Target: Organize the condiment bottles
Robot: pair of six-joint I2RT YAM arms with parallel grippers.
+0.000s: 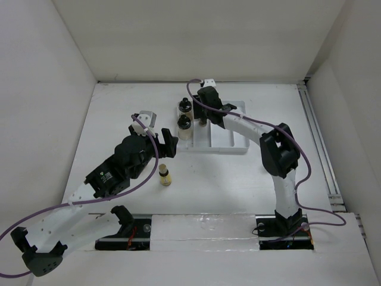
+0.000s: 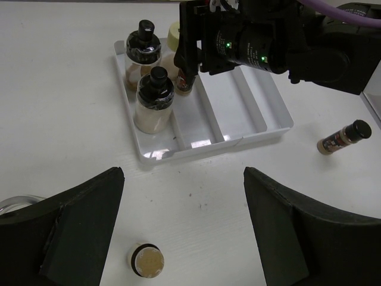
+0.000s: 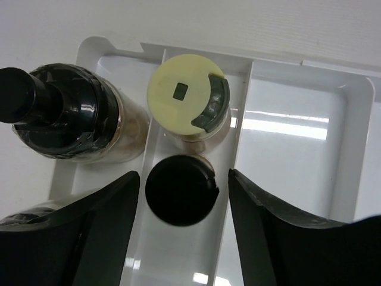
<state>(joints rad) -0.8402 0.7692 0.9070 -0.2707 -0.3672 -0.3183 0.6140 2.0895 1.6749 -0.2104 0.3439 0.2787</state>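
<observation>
Right hand (image 3: pixel 183 176) reaches down into the tray (image 2: pixel 247 107), parted astride a black-capped bottle (image 3: pixel 180 193); left hand (image 2: pixel 183 173) hovers, likewise parted.

Spread end effector (image 3: pixel 183 176) flanks black-capped bottle (image 3: pixel 180 192) in tray (image 3: pixel 356 119).

Toward the back of the surface (image 1: pixel 226 179), a tray (image 2: pixel 250 113) of four compartments: in the left one, rear bottle (image 1: pixel 185 107) directly behind front bottle (image 1: pixel 185 124); in the next one, flip-lid bottle (image 3: pixel 187 95) at the far end with capped bottle (image 3: pixel 180 189) just before it, between the right fingers (image 3: pixel 89 238). Off the tray: small jar (image 1: pixel 164 176) upright before its left front corner, upright bottle (image 2: pixel 343 137) to its right, glass jar (image 2: pixel 18 202) left of the small jar, partly behind a left finger (image 2: pixel 71 238).
</observation>
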